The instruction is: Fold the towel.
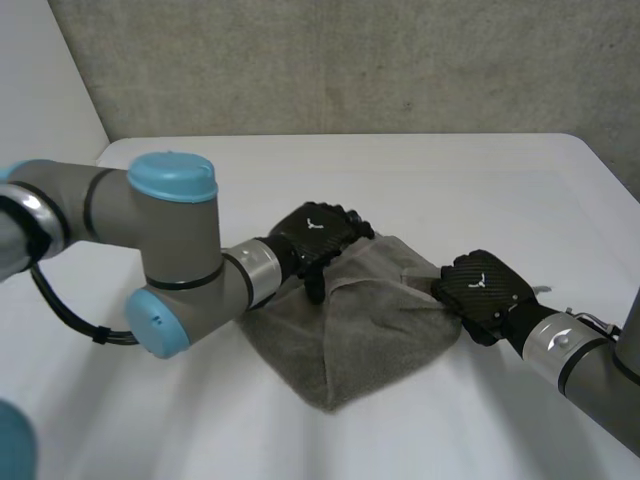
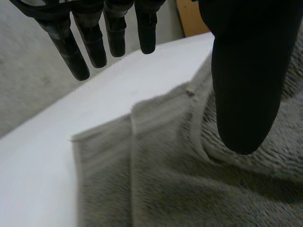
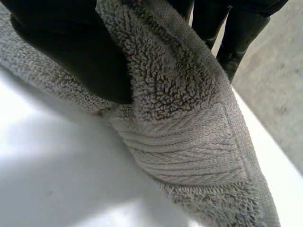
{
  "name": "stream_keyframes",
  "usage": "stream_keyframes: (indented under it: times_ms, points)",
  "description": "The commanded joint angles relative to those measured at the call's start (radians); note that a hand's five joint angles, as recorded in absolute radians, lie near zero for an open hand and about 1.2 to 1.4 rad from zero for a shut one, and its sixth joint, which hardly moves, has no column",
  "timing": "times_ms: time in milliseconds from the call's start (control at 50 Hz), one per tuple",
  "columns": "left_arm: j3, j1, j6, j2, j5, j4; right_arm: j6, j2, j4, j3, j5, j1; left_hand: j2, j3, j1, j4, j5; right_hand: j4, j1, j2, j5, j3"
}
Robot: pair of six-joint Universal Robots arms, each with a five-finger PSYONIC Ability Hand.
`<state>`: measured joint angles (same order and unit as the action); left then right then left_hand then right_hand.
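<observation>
I see the grey towel point(image 1: 360, 330) lying half-folded in the middle of the white surface point(image 1: 450, 180); my right hand point(image 1: 482, 292) pinches its right edge between thumb and fingers; my left hand point(image 1: 318, 238), fingers straight and holding nothing, sits at its far-left edge; I judge the pinched edge must travel left, towards it.

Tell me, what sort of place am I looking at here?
Likely a robotics lab or test cell, not a home: a bare white table, a plain grey wall behind it, and a robot's left hand and right hand on one grey towel.
</observation>
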<state>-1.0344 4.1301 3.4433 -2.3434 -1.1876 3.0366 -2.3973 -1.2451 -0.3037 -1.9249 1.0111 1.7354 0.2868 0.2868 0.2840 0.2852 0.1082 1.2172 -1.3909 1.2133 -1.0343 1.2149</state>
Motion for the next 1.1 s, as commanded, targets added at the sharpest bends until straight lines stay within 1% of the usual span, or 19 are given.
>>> stream_keyframes:
  times_ms: [20, 200, 220, 240, 260, 280, 360, 400, 420, 460, 480, 560, 580, 620, 640, 680, 760, 940, 1100]
  points:
    - [0.117, -0.016, -0.001, -0.118, 0.075, -0.091, 0.017, -0.013, -0.043, -0.013, -0.043, -0.033, 0.047, 0.047, 0.050, 0.049, 0.051, 0.179, -0.005, 0.183, -0.187, 0.181]
    - [0.143, -0.044, 0.002, -0.143, 0.181, -0.243, 0.018, -0.016, -0.045, -0.002, -0.023, -0.048, 0.109, 0.109, 0.112, 0.110, 0.113, 0.179, -0.005, 0.183, -0.187, 0.181]
    - [0.146, -0.044, 0.002, -0.139, 0.184, -0.266, 0.018, -0.016, -0.045, -0.002, -0.023, -0.048, 0.277, 0.277, 0.280, 0.279, 0.281, 0.179, -0.005, 0.183, -0.187, 0.181]
    - [0.151, -0.044, 0.002, -0.134, 0.183, -0.278, 0.017, -0.017, -0.045, 0.003, -0.013, -0.048, 0.625, 0.625, 0.628, 0.627, 0.629, 0.179, -0.005, 0.183, -0.187, 0.181]
    - [0.151, -0.044, 0.002, -0.134, 0.183, -0.278, 0.017, -0.019, -0.046, 0.012, -0.002, -0.046, 0.628, 0.628, 0.631, 0.630, 0.632, 0.179, -0.005, 0.183, -0.187, 0.181]
    - [0.160, -0.044, 0.000, -0.126, 0.180, -0.278, 0.017, -0.019, -0.046, 0.012, -0.002, -0.046, 1.105, 1.105, 1.107, 1.106, 1.109, 0.179, -0.005, 0.183, -0.187, 0.181]
    - [0.195, -0.042, -0.023, -0.097, 0.141, -0.263, 0.006, -0.020, -0.048, 0.075, 0.049, -0.040, 1.109, 1.110, 1.112, 1.111, 1.114, 0.179, -0.005, 0.183, -0.187, 0.181]
    - [0.243, -0.037, -0.088, -0.057, -0.019, -0.204, -0.003, -0.020, -0.054, 0.104, 0.070, -0.039, 1.109, 1.110, 1.112, 1.111, 1.114, 0.179, -0.005, 0.183, -0.187, 0.181]
    - [0.243, -0.037, -0.088, -0.057, -0.020, -0.203, -0.019, -0.020, -0.061, 0.137, 0.090, -0.031, 1.109, 1.110, 1.112, 1.111, 1.114, 0.179, -0.005, 0.183, -0.187, 0.181]
    - [0.261, -0.033, -0.212, 0.005, -0.200, -0.124, -0.042, -0.022, -0.084, 0.177, 0.101, -0.013, 1.109, 1.110, 1.112, 1.111, 1.114, 0.179, -0.005, 0.183, -0.187, 0.181]
    - [0.261, -0.033, -0.213, 0.006, -0.201, -0.124, -0.077, -0.022, -0.128, 0.216, 0.118, 0.025, 1.109, 1.110, 1.112, 1.111, 1.114, 0.179, -0.005, 0.183, -0.187, 0.181]
    - [0.238, -0.042, -0.366, 0.142, -0.355, -0.024, -0.176, -0.022, -0.254, 0.280, 0.162, 0.105, 1.109, 1.110, 1.112, 1.111, 1.114, 0.179, -0.005, 0.183, -0.187, 0.181]
    - [0.238, -0.042, -0.366, 0.142, -0.356, -0.024, -0.230, -0.024, -0.312, 0.306, 0.200, 0.136, 1.109, 1.110, 1.112, 1.111, 1.114, 0.179, -0.005, 0.183, -0.187, 0.181]
    - [0.171, -0.048, -0.397, 0.238, -0.478, 0.039, -0.282, -0.024, -0.357, 0.329, 0.239, 0.162, 1.109, 1.110, 1.112, 1.111, 1.114, 0.179, -0.005, 0.183, -0.187, 0.181]
    - [0.171, -0.048, -0.397, 0.239, -0.478, 0.039, -0.328, -0.025, -0.385, 0.349, 0.273, 0.180, 1.109, 1.110, 1.112, 1.111, 1.114, 0.179, -0.005, 0.183, -0.187, 0.181]
    - [0.066, -0.071, -0.397, 0.335, -0.640, 0.103, -0.365, -0.024, -0.397, 0.366, 0.287, 0.203, 1.109, 1.110, 1.112, 1.111, 1.114, 0.179, -0.005, 0.183, -0.187, 0.181]
    - [-0.068, -0.094, -0.397, 0.412, -0.757, 0.136, -0.390, -0.019, -0.367, 0.397, 0.299, 0.248, 1.109, 1.110, 1.112, 1.111, 1.114, 0.179, -0.005, 0.183, -0.187, 0.181]
    - [-0.508, -0.200, -0.401, 0.524, -0.739, 0.143, -0.339, 0.028, -0.041, 0.452, 0.300, 0.299, 1.109, 1.110, 1.112, 1.111, 1.114, 0.179, -0.005, 0.183, -0.187, 0.181]
    - [-0.633, -0.362, -0.415, 0.490, -0.672, 0.139, -0.238, 0.062, 0.115, 0.458, 0.310, 0.296, 1.034, 1.034, 1.037, 1.036, 1.038, 0.179, -0.005, 0.183, -0.187, 0.181]
